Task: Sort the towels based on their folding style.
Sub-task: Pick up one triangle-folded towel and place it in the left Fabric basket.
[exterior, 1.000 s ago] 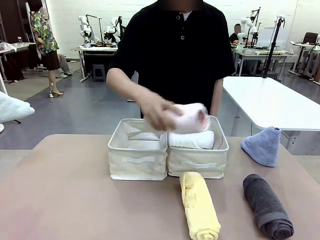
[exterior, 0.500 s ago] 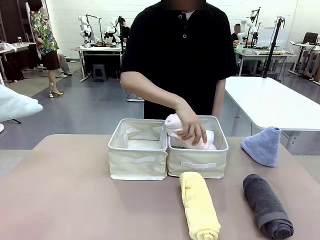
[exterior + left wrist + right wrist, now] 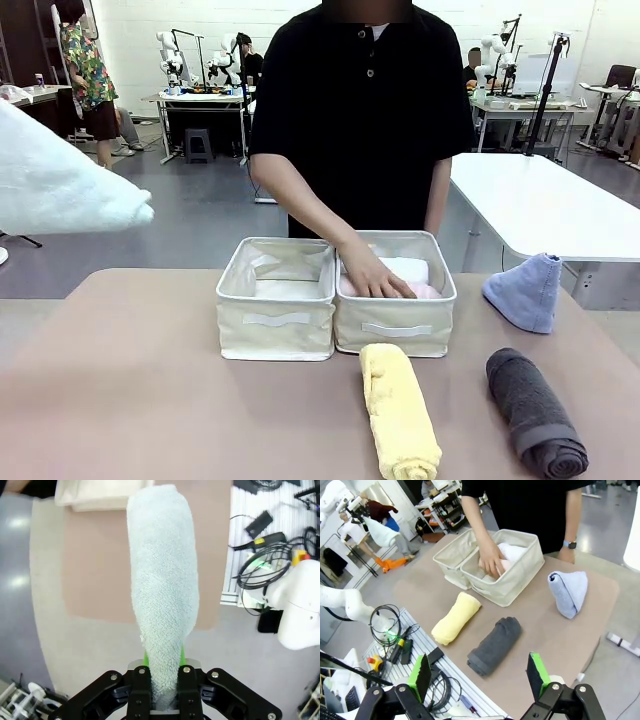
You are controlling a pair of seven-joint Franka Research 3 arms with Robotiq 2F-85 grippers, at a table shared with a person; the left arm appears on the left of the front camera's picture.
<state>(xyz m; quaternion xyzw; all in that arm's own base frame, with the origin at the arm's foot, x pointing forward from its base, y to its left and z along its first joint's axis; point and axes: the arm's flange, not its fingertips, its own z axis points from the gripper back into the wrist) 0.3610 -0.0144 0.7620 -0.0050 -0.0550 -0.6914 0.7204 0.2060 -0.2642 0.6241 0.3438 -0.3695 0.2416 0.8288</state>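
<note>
**Front view.** Terry cloth in pale teal: the cone towel [image 3: 62,185] hangs in the air at the far left, above the counter's [image 3: 130,390] left edge. Two cream baskets sit side by side. In the right basket [image 3: 395,330] the person's hand [image 3: 375,280] presses on the pink roll [image 3: 428,291], beside the white roll [image 3: 408,267]. The yellow roll [image 3: 400,410], the dark grey roll [image 3: 535,412] and the light blue cone [image 3: 525,290] lie loose on the counter. Likely hazard: the cone probably belongs in the left basket [image 3: 277,320], and a descent there would pass just beside the person's forearm.

**Left wrist view.** The left tool [image 3: 164,677] is clenched on the narrow end of the cone towel [image 3: 162,580]. Only slivers of the green pads [image 3: 146,657] show beside the cloth. The wide, heavy end projects far from the grip. Judged risks: the soft pile may creep out between the pads, or the cone may sag and unfold. Either would lose the very shape that decides its basket.

**Right wrist view.** The right tool [image 3: 479,672] stands released, fingers wide apart, grasping and touching nothing. It hovers off the counter's near edge, with the dark grey roll [image 3: 494,645] the closest towel and the yellow roll [image 3: 456,617] beyond. A reach toward the right basket would meet the person's hand [image 3: 491,560].
</note>
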